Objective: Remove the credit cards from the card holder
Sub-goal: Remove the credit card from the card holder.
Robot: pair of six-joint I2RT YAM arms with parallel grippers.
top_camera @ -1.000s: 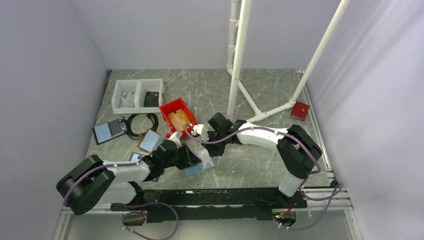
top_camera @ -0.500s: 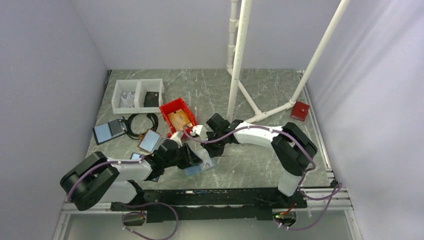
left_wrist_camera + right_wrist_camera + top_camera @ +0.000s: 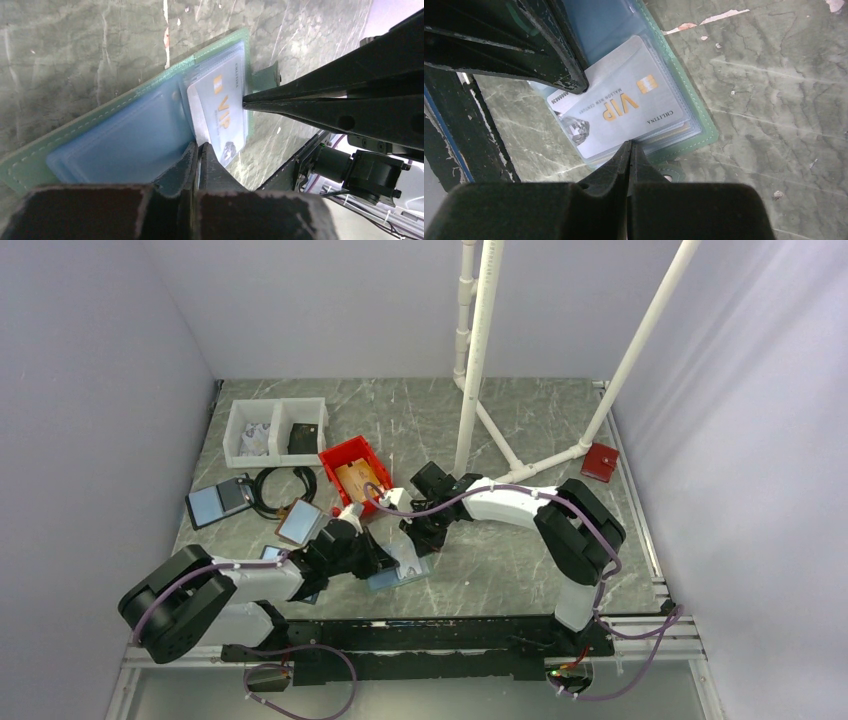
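Observation:
The card holder (image 3: 405,573) lies open on the table, with a teal-green edge (image 3: 100,117) and pale blue pockets. A pale "VIP" credit card (image 3: 619,107) sits in its end pocket and also shows in the left wrist view (image 3: 225,115). An orange-tinted card edge (image 3: 674,131) shows under it. My left gripper (image 3: 200,146) is shut, tips on the pocket at the card's long edge toward the holder's middle. I cannot tell whether it pinches anything. My right gripper (image 3: 629,145) is shut, tips touching the card's long edge beside the holder's tab (image 3: 674,172).
A red bin (image 3: 340,455) with a tan flat item stands behind the holder. A white two-part tray (image 3: 275,408), a black cable coil (image 3: 262,492), a dark-edged folder (image 3: 218,502) and a brown-edged folder (image 3: 300,522) lie left. White pipes (image 3: 480,360) and a red block (image 3: 600,462) stand right.
My right gripper has moved left and down onto the holder's edge. My left gripper has stayed on the holder.

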